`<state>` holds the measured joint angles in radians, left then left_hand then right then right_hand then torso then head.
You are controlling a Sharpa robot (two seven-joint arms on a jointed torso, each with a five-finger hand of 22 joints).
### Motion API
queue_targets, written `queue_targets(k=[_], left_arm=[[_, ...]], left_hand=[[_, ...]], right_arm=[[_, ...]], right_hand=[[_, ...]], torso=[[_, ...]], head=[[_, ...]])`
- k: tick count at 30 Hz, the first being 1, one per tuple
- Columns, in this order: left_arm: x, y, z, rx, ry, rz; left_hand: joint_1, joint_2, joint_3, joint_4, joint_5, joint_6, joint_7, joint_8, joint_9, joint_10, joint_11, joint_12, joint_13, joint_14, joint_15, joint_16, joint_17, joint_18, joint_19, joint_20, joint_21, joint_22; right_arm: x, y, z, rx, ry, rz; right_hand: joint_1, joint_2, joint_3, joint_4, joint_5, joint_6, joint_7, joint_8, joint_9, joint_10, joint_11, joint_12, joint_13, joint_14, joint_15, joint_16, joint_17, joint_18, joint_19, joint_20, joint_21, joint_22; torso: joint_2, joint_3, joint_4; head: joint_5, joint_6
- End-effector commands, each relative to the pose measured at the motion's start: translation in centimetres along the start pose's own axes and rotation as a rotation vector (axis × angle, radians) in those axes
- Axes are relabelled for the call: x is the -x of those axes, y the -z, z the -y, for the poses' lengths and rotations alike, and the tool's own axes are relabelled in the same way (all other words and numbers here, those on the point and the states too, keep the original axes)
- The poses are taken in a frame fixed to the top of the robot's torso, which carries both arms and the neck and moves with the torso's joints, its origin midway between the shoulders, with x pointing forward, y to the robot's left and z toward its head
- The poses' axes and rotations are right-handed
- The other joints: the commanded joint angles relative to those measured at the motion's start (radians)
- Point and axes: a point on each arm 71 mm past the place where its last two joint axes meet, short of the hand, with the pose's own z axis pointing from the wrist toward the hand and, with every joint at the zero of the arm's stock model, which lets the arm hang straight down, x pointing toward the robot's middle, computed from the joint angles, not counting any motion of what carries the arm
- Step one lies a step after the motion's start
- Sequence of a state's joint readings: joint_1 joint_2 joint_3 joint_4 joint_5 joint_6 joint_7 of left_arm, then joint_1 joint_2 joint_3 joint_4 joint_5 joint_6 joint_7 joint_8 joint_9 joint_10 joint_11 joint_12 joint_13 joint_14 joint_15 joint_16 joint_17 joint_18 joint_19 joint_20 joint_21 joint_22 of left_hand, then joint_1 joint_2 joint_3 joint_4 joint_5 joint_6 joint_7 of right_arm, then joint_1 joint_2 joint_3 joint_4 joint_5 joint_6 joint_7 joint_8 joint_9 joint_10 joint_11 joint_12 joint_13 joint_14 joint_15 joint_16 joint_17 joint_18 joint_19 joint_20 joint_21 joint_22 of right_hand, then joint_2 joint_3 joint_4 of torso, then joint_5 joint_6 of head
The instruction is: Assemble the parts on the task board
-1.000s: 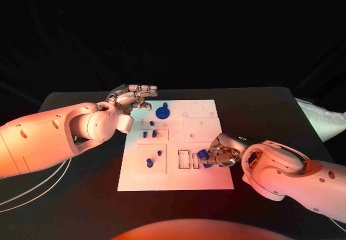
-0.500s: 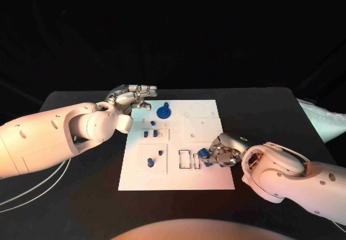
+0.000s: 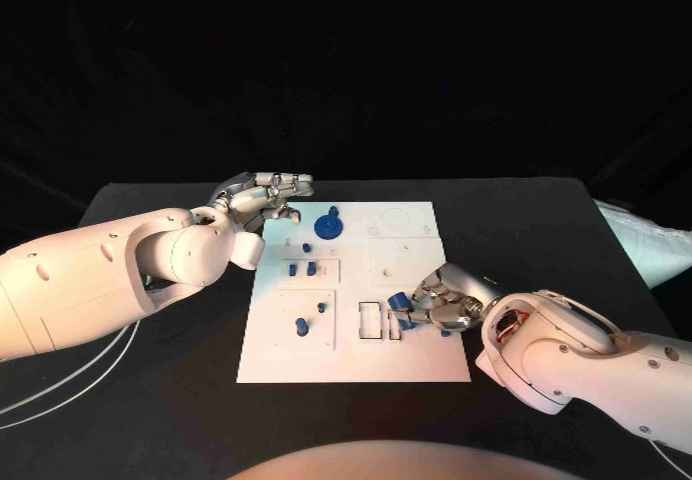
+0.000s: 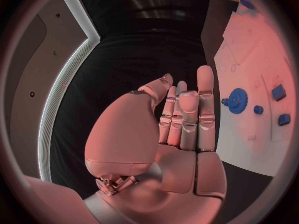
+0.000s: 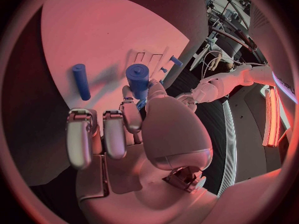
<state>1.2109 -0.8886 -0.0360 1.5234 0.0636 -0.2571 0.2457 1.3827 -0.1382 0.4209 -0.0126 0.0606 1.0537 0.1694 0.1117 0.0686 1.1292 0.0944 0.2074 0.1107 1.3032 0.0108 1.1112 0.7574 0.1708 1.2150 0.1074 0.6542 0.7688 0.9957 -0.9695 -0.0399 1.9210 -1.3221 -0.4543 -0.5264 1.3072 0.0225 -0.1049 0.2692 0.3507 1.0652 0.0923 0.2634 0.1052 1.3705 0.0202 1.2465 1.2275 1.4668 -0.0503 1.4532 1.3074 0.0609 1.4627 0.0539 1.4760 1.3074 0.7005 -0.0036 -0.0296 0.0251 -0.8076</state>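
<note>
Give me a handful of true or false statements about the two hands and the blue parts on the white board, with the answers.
1. The right hand holds a blue cylinder. True.
2. The left hand grips the blue gear. False: it holds nothing, fingers straight, beside the board's far corner.
3. The gear sits at the far end of the task board. True.
4. The right hand hovers off the board, over bare table. False: it is over the board's right side.

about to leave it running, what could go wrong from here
The right hand holds a blue peg only at its fingertips, so it could slip or tilt. A loose peg lies close by on the board and might get knocked. The left hand sits near the gear.
</note>
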Motion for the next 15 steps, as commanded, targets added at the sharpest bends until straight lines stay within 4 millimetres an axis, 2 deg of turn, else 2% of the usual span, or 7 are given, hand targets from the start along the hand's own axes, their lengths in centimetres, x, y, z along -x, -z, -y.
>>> queue_targets(k=[1, 5, 9, 15], left_arm=[[-0.3, 0.0, 0.1, -0.006, 0.003, -0.022], [-0.3, 0.0, 0.1, -0.006, 0.003, -0.024], [-0.4, 0.0, 0.1, -0.005, 0.003, -0.026], [-0.4, 0.0, 0.1, -0.005, 0.003, -0.025]], left_hand=[[-0.011, 0.0, -0.008, 0.001, -0.002, -0.007, -0.002, 0.006, 0.0, -0.006, 0.002, 0.006, 0.0, -0.009, 0.001, -0.004, -0.001, 0.011, -0.005, 0.003, -0.006, -0.001], [-0.011, 0.0, -0.008, 0.001, -0.002, -0.007, -0.002, 0.006, 0.0, -0.006, 0.002, 0.006, 0.0, -0.009, 0.001, -0.004, -0.001, 0.011, -0.005, 0.003, -0.006, -0.001], [-0.011, 0.0, -0.008, 0.001, -0.002, -0.007, -0.002, 0.006, 0.0, -0.006, 0.002, 0.006, 0.0, -0.009, 0.001, -0.004, -0.001, 0.011, -0.005, 0.003, -0.006, -0.001], [-0.01, 0.001, -0.009, 0.001, -0.002, -0.008, -0.002, 0.006, 0.0, -0.008, 0.002, 0.006, 0.0, -0.01, 0.001, -0.003, -0.001, 0.011, -0.005, 0.004, -0.007, -0.001]], right_arm=[[-0.3, -0.1, -0.4, 0.003, -0.056, -0.016], [-1.0, -0.3, -1.0, 0.008, -0.047, -0.065], [-1.5, -0.6, -1.4, 0.006, -0.033, -0.105], [-1.9, -0.9, -1.8, 0.0, -0.023, -0.123]], right_hand=[[0.013, 0.018, -0.008, 0.006, 0.007, 0.004, -0.001, -0.002, 0.0, 0.007, -0.009, -0.006, -0.001, 0.068, -0.007, 0.005, 0.081, -0.016, 0.003, -0.002, 0.003, 0.07], [0.001, 0.021, -0.018, 0.014, 0.009, 0.009, -0.002, 0.0, 0.003, 0.008, -0.009, -0.009, -0.001, 0.068, -0.007, 0.004, 0.08, -0.016, 0.003, -0.002, 0.003, 0.07], [-0.03, 0.035, -0.039, 0.019, -0.041, 0.021, -0.007, 0.002, 0.008, 0.004, -0.013, -0.027, -0.014, 0.068, -0.009, 0.003, 0.079, -0.016, 0.003, -0.003, 0.001, 0.068], [-0.04, 0.043, -0.049, 0.019, -0.051, 0.033, -0.011, 0.006, 0.013, 0.005, -0.016, -0.034, -0.016, 0.067, -0.012, 0.002, 0.079, -0.016, 0.003, -0.005, 0.0, 0.067]], torso=[[0.001, -0.0006, 0.0033], [0.002, -0.0019, 0.0061], [0.002, -0.002, 0.0082], [0.002, -0.0026, 0.0091]], head=[[0.001, -0.001], [-0.001, 0.0], [0.0, -0.002], [0.001, -0.002]])
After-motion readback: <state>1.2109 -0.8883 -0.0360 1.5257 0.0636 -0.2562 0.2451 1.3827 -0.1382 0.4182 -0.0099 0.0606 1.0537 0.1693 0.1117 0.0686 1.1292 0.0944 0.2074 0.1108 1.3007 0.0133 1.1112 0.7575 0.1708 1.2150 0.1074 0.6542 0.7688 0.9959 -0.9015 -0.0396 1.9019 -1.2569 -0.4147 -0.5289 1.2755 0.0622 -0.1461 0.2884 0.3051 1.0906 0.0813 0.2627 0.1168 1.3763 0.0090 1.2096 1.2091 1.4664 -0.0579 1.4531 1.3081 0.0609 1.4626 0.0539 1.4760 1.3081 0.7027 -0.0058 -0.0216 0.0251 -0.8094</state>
